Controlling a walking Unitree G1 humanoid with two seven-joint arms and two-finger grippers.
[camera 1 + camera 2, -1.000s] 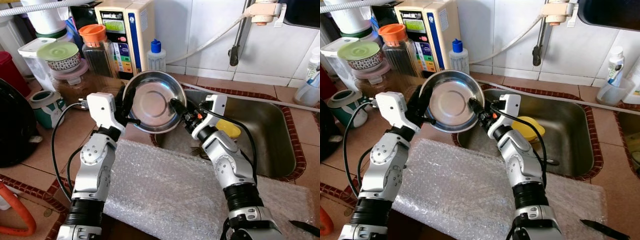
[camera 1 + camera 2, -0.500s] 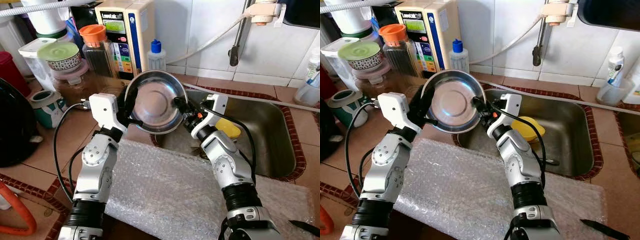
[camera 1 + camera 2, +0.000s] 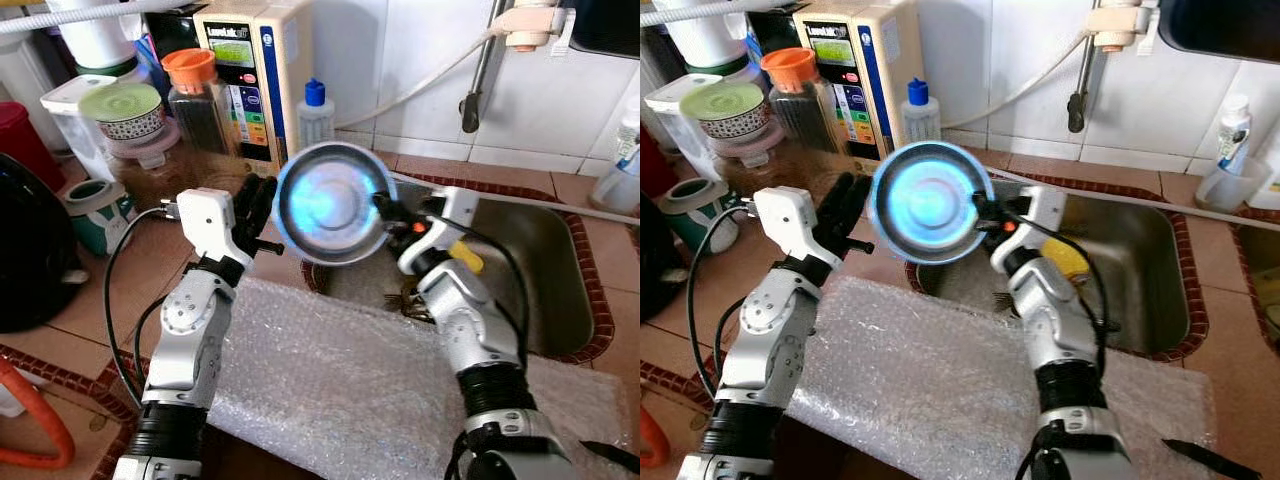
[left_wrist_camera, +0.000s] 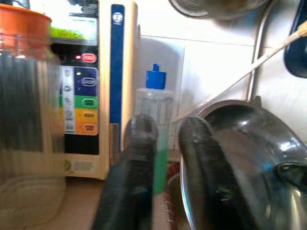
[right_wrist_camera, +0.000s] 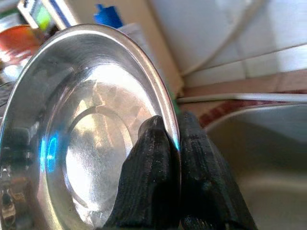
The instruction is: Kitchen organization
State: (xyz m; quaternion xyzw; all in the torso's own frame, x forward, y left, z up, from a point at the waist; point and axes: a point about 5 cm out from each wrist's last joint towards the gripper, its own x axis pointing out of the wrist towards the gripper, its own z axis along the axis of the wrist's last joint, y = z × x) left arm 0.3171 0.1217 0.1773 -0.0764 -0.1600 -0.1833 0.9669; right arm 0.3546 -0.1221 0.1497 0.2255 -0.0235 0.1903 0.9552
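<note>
Right gripper [image 5: 172,167] pinches steel bowl [image 3: 328,203] rim, upper centre of frame, above sink [image 3: 560,270] edge | left gripper [image 4: 168,158] spread beside it, empty | we advise keeping pinch firm, bowl may slip.

Tiled counter [image 3: 90,310] with bubble wrap [image 3: 330,390], jars [image 3: 195,90], teal cup [image 3: 95,210].

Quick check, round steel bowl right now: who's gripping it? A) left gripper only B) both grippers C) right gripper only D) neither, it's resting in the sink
C: the right gripper pinches the rim of the round steel bowl between its fingers, while the left gripper stands open beside the bowl, its fingers off the rim.
</note>
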